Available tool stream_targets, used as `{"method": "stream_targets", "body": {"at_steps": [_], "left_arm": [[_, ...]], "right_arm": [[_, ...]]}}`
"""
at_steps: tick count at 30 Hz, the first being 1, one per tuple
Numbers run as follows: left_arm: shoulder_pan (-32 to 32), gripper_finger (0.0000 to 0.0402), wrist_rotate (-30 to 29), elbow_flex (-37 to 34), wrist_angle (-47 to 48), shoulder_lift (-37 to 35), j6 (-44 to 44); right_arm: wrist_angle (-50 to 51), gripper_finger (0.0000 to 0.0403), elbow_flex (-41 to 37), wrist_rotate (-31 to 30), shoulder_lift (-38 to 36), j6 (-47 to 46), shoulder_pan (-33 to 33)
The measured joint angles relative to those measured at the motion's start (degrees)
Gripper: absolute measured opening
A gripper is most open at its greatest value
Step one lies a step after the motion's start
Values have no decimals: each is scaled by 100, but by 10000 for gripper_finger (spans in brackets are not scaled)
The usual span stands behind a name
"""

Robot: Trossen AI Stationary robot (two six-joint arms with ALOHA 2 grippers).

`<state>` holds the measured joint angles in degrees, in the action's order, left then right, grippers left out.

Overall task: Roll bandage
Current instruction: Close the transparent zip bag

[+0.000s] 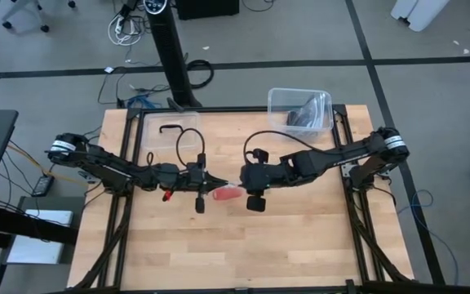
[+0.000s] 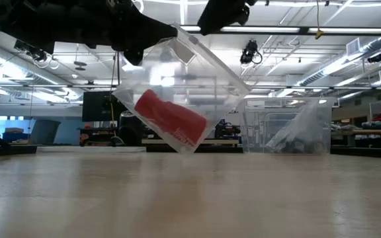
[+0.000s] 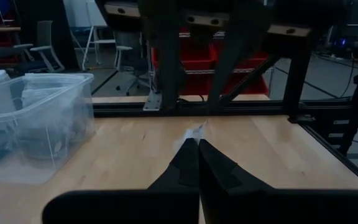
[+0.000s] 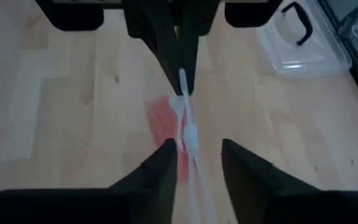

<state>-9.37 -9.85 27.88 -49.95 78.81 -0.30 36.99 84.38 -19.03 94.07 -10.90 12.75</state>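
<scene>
Red fabric — the bandage [image 1: 226, 193], rolled short — is seen from above at mid-table, lying between the two grippers inside a clear plastic bag [image 1: 221, 189]. The left gripper [image 1: 211, 181] is pinched together on the bag's edge; the right gripper [image 1: 240, 186] is placed just beside the bag's other end. A clear bin [image 1: 299, 109] with dark contents sits at the table's far right corner, and a flat clear lid [image 1: 171, 135] lies at the far left.

At table height, the bag [image 2: 177, 92] is seen hanging tilted above the wooden table [image 2: 190, 198], with the bandage [image 2: 170, 119] slumped in its lower corner. The bin [image 2: 288, 125] stands behind.

From the left wrist, the fingers [image 3: 188, 163] are pressed together on a thin bit of plastic film [image 3: 196, 130].

From the right wrist, the fingers [image 4: 160, 165] are spread apart — the bag's edge [image 4: 186, 127] runs between them, and whether it is touched cannot be told. The bandage [image 4: 162, 117] shows blurred beneath.
</scene>
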Motion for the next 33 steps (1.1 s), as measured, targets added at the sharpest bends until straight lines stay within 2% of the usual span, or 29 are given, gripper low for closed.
{"method": "stream_targets", "body": {"at_steps": [4,10,19,26,30,33], "left_arm": [[0,0,0,0,-27,2,0],[0,0,0,0,-99,4,0],[0,0,-1,0,-148,7,0],[0,0,-1,0,-149,7,2],[0,0,-2,0,-142,7,2],[0,0,0,0,-149,7,2]], "right_arm": [[-65,154,0,107,95,-1,-48],[-311,150,2,234,146,47,-87],[-413,88,-2,282,265,278,-133],[-435,60,-2,387,347,323,-157],[-392,23,-2,389,341,326,-147],[-348,17,0,385,331,325,-115]]}}
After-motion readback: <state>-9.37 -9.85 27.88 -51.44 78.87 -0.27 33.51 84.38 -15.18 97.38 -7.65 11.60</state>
